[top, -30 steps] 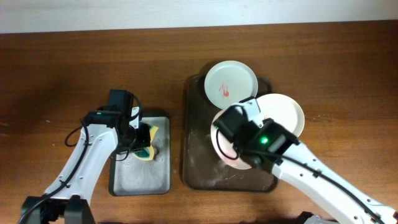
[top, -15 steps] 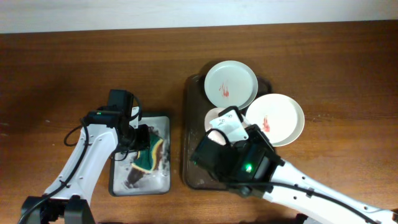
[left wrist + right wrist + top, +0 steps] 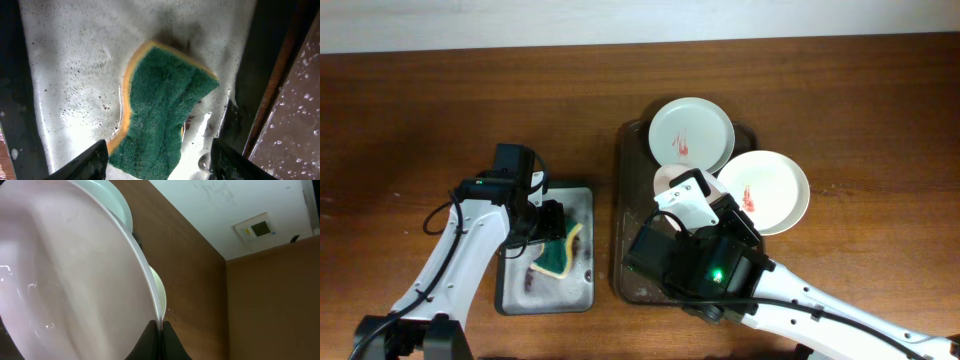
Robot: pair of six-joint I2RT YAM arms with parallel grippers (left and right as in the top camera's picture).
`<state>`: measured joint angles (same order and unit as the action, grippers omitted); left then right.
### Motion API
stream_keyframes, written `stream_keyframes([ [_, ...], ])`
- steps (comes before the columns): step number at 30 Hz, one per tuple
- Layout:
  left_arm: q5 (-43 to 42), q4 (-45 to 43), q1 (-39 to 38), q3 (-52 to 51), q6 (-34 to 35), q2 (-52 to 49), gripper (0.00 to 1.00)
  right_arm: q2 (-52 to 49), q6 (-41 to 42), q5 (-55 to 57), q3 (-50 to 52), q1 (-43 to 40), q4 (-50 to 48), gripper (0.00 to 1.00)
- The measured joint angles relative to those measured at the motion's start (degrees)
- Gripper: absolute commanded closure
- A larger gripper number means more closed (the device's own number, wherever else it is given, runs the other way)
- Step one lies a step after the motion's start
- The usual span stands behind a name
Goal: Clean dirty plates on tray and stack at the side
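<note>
Sponge (image 3: pixel 165 105): in grey tray (image 3: pixel 65 75), long axis diag., lying below and between fingers of left claw (image 3: pixel 157 156), spread apart. Right claw (image 3: pixel 161 330): clamped on tilted plate (image 3: pixel 75 280) rim.

The right gripper (image 3: pixel 161 329) is lifting the pinched plate (image 3: pixel 672 184) off the brown tray (image 3: pixel 625 200) and tipping it from flat onto its edge, with the rim clamped between the fingertips. Below the left gripper (image 3: pixel 159 160), the sponge (image 3: pixel 162 115) is lying still under the spread fingers, exposing its green face.
</note>
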<state>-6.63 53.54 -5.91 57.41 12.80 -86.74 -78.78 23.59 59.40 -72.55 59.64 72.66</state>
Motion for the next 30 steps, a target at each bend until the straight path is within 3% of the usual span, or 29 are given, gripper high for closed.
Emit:
stream_keyframes([
  [15,0.0,0.0,0.0,0.0,0.0,0.0,0.35,0.0,0.0,0.6,0.0,0.0,0.0,0.96],
  [20,0.0,0.0,0.0,0.0,0.0,0.0,0.34,0.0,4.8,0.0,-0.1,-0.8,0.9,0.96],
  [30,0.0,0.2,0.0,0.0,0.0,0.0,0.34,0.0,5.5,-6.1,-0.3,-3.4,0.6,0.96],
])
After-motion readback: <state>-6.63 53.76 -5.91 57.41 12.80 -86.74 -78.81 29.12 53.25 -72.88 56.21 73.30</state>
